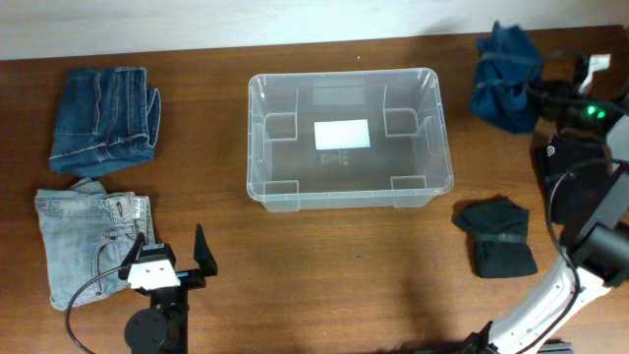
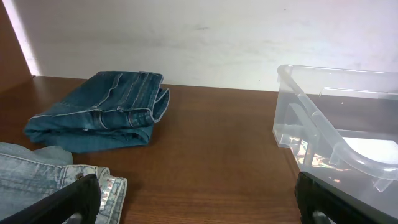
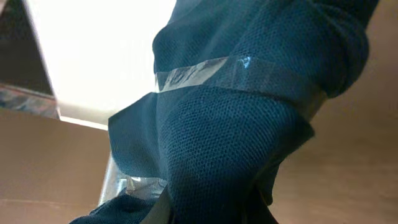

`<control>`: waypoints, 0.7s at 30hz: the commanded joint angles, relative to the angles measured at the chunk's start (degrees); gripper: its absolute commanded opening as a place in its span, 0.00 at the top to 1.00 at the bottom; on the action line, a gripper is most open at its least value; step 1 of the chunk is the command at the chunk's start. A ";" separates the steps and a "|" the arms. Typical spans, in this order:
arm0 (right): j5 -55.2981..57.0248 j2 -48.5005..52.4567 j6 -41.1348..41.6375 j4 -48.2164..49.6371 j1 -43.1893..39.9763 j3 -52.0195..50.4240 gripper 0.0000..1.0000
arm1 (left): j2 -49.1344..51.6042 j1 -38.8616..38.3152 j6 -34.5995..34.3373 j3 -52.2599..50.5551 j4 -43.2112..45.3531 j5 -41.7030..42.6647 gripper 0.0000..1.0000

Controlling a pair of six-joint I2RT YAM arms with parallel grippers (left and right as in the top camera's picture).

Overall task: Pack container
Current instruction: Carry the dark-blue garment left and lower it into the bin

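At the far left of the wooden table (image 1: 324, 265), two pairs of jeans are laid out as flat folded slabs so that each can be lifted in one piece: dark denim jeans (image 1: 103, 118) at the back, with heavy stitched seams, and pale jeans (image 1: 88, 251) in front, faded and softer-looking. Just beside the pale pair, the left gripper (image 1: 169, 248) is held well above the table with its fingers spread wide and nothing between them, presumably readied for that garment.

The container (image 1: 295, 162) is set in the middle of the table, within reach of both arms. It is made of clear, glossy plastic with rounded corners and a thick rim, a white label (image 1: 342, 134) is seen on its floor, and nothing has been packed in it.

Further right, a black bundle (image 1: 499, 236) of soft cloth lies on the table. At the back right, a blue bundle (image 1: 506, 74) of mesh knit is bound by a clear tape band (image 3: 249, 71) to keep it compact. The right gripper (image 1: 539, 96) is clamped on it and holds it up off the table
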 commanded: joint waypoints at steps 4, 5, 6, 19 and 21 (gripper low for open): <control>-4.85 -18.05 3.56 -3.19 5.57 1.77 0.96 | -0.39 0.26 0.48 -0.15 -0.17 0.50 0.01; -3.41 -19.50 3.58 -4.55 6.78 1.77 0.96 | -0.39 0.26 0.50 -0.15 -0.17 0.50 0.01; -1.03 -21.09 3.58 -6.32 8.33 1.77 0.96 | -0.39 0.26 0.48 -0.15 -0.17 0.50 0.01; 29.38 -24.22 10.49 -18.84 43.54 1.68 0.96 | -0.39 0.26 0.50 -0.15 -0.17 0.50 0.01; 33.99 -23.41 13.64 -18.25 47.36 1.66 0.96 | -0.39 0.26 0.50 -0.15 -0.17 0.50 0.01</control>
